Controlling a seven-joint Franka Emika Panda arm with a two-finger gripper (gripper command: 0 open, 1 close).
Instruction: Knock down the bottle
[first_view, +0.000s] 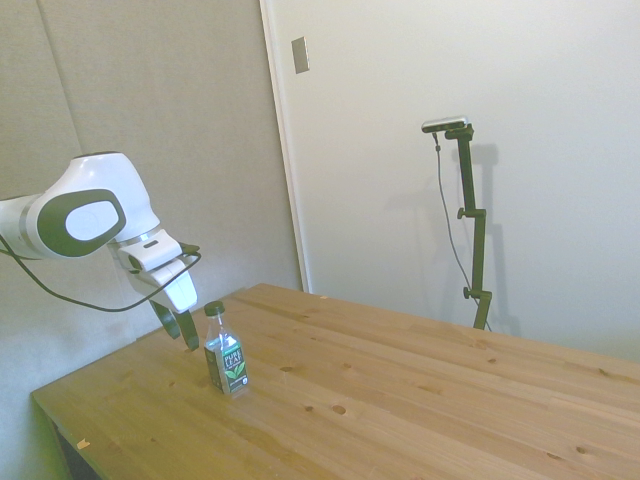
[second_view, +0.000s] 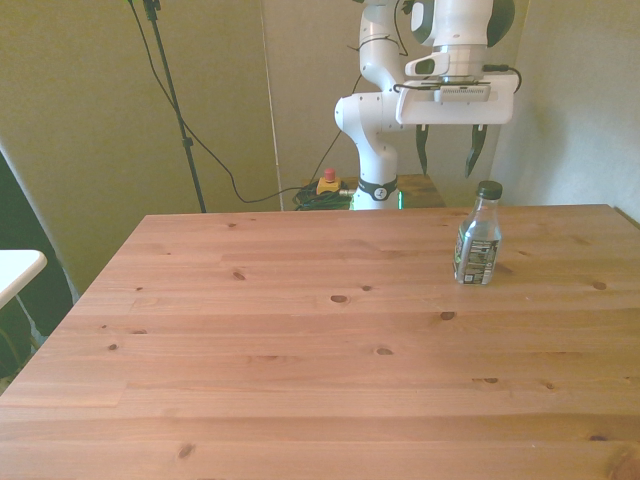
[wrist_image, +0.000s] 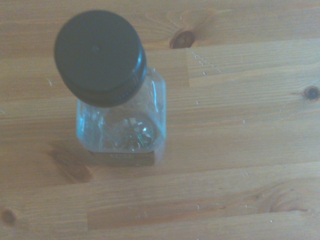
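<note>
The bottle (second_view: 478, 234), small and clear with a dark cap and a dark label, stands upright on the wooden table (second_view: 300, 350) near the front view's right edge. It also shows in the side view, bottle (first_view: 225, 352), and from above in the wrist view, bottle (wrist_image: 116, 90). My gripper (second_view: 447, 151) hangs open in the air behind the bottle and slightly above its cap, not touching it. In the side view the gripper (first_view: 178, 325) sits just left of the cap, with nothing between its fingers.
A red-topped button box (second_view: 327, 183) and cables lie on a raised wooden surface beyond the table's far edge. A white surface (second_view: 15, 268) juts in at the front view's left.
</note>
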